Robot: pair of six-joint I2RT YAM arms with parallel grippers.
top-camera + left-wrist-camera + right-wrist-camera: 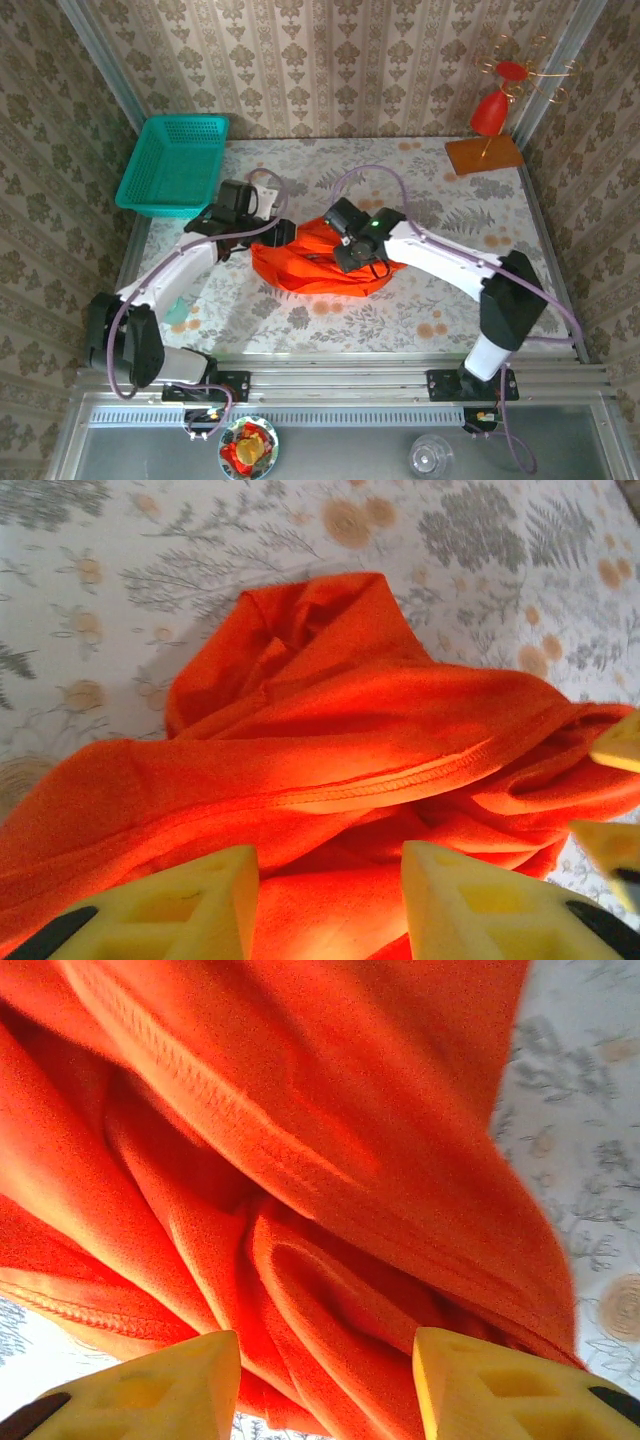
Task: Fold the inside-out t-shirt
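Observation:
The inside-out t-shirt (315, 268) is a bunched heap of bright orange cloth in the middle of the floral table. My left gripper (262, 233) sits at the heap's left edge and my right gripper (352, 250) over its right half. In the left wrist view the left gripper (330, 870) is open, its yellow fingers (200, 895) apart just above the t-shirt (330, 720), where a stitched hem shows. The right gripper (325, 1360) is open too, with folds of the t-shirt (300, 1160) lying between and beyond its fingers (485, 1380). Nothing is pinched.
A teal basket (175, 165) stands at the back left corner. A red ornament (490, 110) on a wooden base (483, 153) stands at the back right. A small teal scrap (178, 312) lies near the left arm. Papered walls close in the table's sides.

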